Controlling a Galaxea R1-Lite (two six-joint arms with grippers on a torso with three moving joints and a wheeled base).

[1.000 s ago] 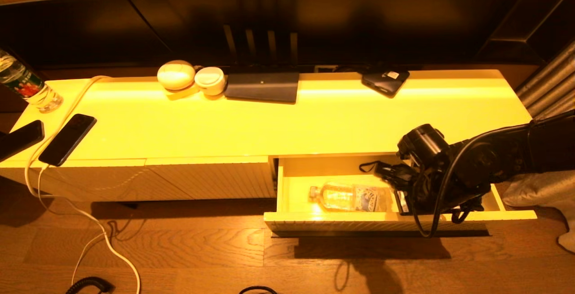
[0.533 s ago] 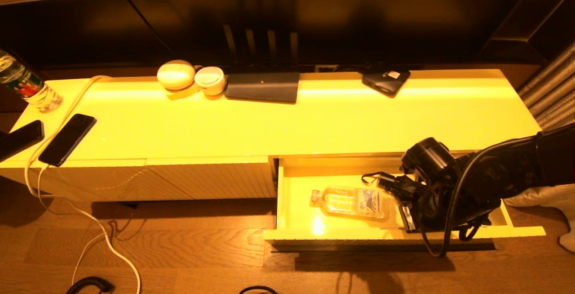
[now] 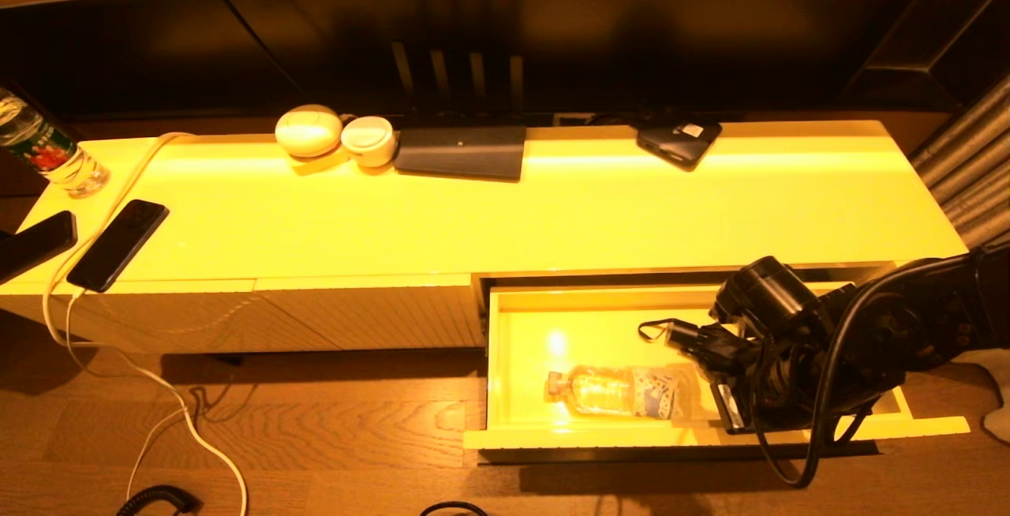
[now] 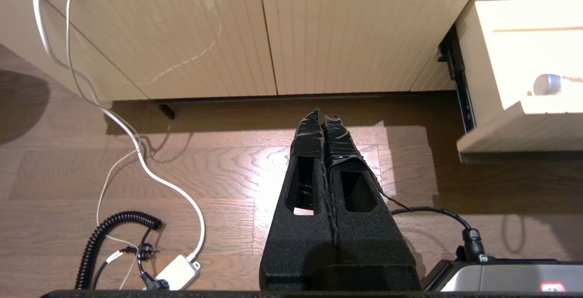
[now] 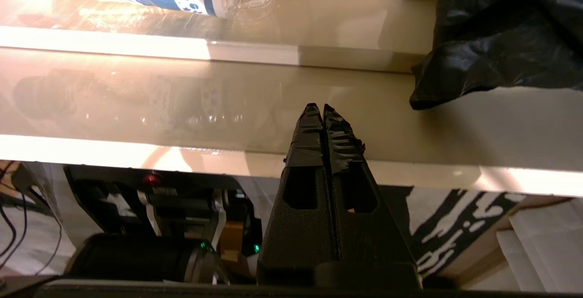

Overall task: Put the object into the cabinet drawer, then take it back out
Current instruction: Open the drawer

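One drawer (image 3: 600,319) now pulled further out vs a sec ago; water bottle (image 3: 623,391) inside, right tool (image 5: 322,109) pressed together, empty. Retrieval next, prob. Left tool (image 4: 323,115) together, parked.

Drawer drawn further out

The cabinet drawer (image 3: 600,319) now stands further out of the cabinet than a second ago, pulled by the right hand (image 3: 730,413) with fingers pressed together at its front; the bottle (image 3: 623,391) inside travelled with it.
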